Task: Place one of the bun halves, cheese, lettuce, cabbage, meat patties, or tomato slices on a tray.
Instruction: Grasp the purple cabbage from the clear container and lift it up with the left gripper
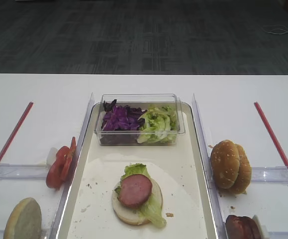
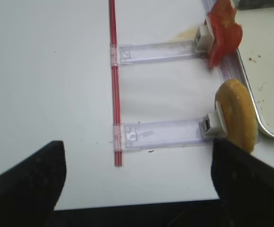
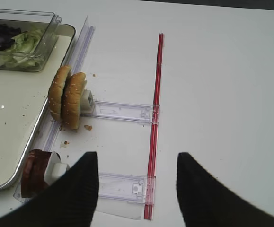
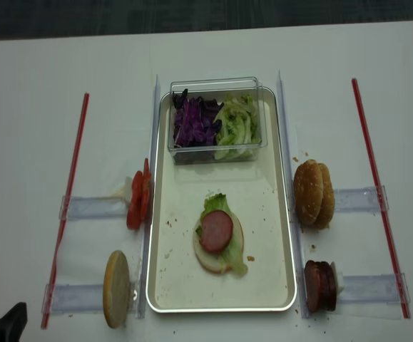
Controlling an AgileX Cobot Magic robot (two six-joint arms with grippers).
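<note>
Two bun halves [image 3: 67, 97] lie beyond the parted right end effector [image 3: 137, 189].

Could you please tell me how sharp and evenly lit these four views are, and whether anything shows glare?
Both exterior high views: even, soft lighting, faint shadows, food sharp. Right wrist view: the right end effector is a dark blurred shape below; one small bright glint on the tray. Left wrist view: the left end effector likewise dark and soft, the table bright but not blown out.
</note>
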